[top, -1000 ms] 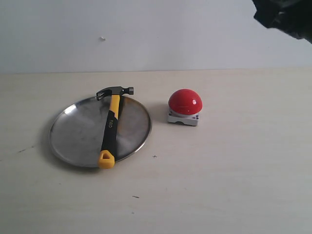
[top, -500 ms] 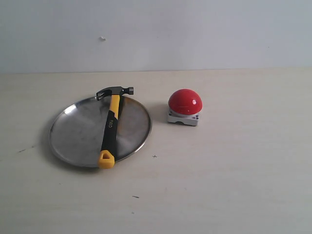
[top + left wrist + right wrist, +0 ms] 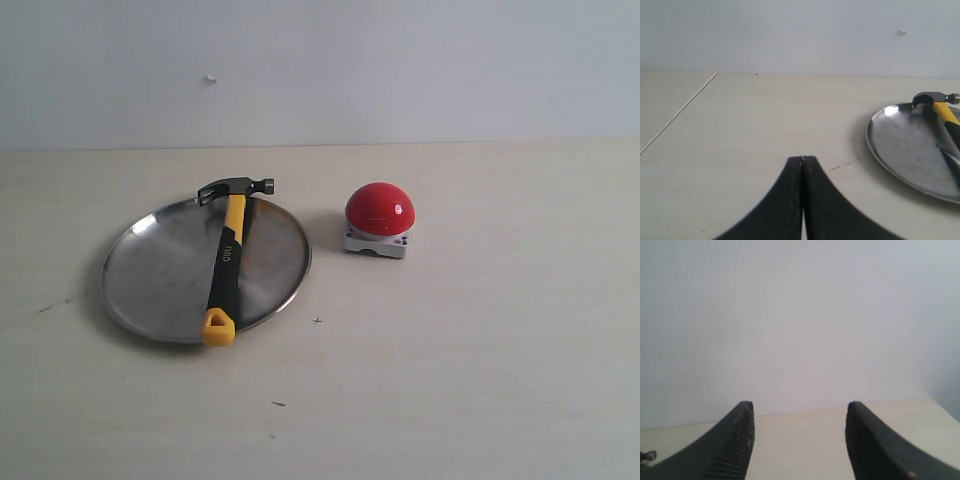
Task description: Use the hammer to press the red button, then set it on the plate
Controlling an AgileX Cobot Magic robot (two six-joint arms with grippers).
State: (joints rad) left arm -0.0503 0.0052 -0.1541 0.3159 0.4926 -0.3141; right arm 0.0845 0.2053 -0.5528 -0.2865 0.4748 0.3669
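Pale wood-grain tabletop (image 3: 480, 380) runs back to a plain white wall (image 3: 400, 70) on my exterior feed. Left of centre sits the plate (image 3: 150, 270), round, shallow and silver. The hammer (image 3: 229, 250) lies across the plate's right half, with the handle running from the far rim to the near one. Its dark head (image 3: 237, 187) rests at the far rim, and the yellow loop (image 3: 217, 327) pokes out over the near rim onto the tabletop. The button (image 3: 380, 210) stands to the right of the plate, apart from it. Its red dome is up on the grey base, and nothing touches it.

From the left wrist camera I see the left gripper (image 3: 802, 161) with its two black fingers pressed together along their length and nothing between them. It points over bare tabletop. The plate lies off to one side, clear of the fingers, with the hammer's head showing at its rim. A thin seam (image 3: 680, 112) crosses the tabletop on the other side.

From the right wrist camera I see the right gripper (image 3: 800, 410) with its jaws spread wide and nothing in the gap. It faces mostly the white wall, with only a strip of tabletop beneath. I can make out neither the plate nor the button in that feed.
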